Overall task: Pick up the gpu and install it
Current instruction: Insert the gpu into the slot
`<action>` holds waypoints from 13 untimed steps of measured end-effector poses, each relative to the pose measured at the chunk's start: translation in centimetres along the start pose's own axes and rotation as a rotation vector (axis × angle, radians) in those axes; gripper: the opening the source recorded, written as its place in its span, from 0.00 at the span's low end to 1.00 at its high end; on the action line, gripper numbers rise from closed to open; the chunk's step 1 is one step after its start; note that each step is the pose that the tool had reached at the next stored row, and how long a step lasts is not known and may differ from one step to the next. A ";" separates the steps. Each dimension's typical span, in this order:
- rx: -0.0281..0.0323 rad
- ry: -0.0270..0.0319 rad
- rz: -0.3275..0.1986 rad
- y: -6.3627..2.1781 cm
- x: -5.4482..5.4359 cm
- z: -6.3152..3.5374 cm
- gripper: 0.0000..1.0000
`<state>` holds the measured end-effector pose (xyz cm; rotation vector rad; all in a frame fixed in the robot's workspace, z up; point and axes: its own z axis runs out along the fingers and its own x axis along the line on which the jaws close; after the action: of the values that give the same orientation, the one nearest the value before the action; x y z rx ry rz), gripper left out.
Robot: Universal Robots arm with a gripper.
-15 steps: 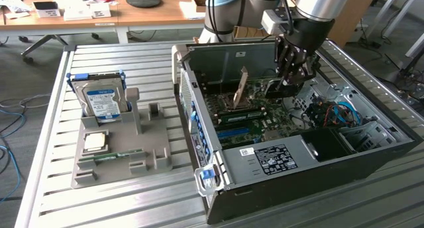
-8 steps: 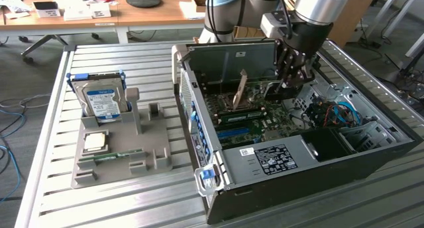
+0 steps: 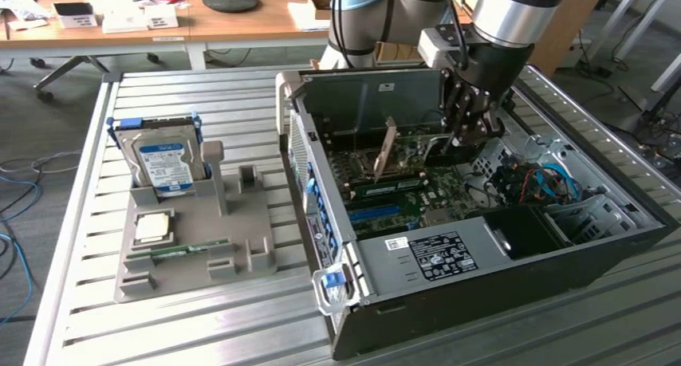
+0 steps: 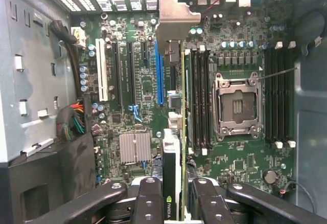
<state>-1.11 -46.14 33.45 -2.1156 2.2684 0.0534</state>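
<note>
Clamps the claw (image 4: 176,185) tight on the gpu (image 4: 173,162), holds it edge-on over the motherboard (image 4: 138,106) slots just beneath, inside the case (image 3: 511,294): picked up, seemingly not yet seated.

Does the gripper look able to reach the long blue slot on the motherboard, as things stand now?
Probably yes. The case is open on its side, and the gripper, shut on the gpu, is inside it above the motherboard. Nothing lies over the blue slot; the card hangs close beside it.
</note>
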 end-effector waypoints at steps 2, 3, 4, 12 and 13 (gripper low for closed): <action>-0.0001 0.0000 0.000 0.04 0.0 0.02 0.27; 0.0001 -0.0003 0.000 0.15 0.0 0.07 0.27; 0.0001 -0.0003 0.000 0.29 0.0 0.11 0.27; 0.0000 -0.0002 0.000 0.93 0.1 1.00 0.27; 0.0000 -0.0001 0.000 0.97 0.1 1.16 0.27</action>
<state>-2.08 -46.14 32.28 -2.1154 2.2685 0.0535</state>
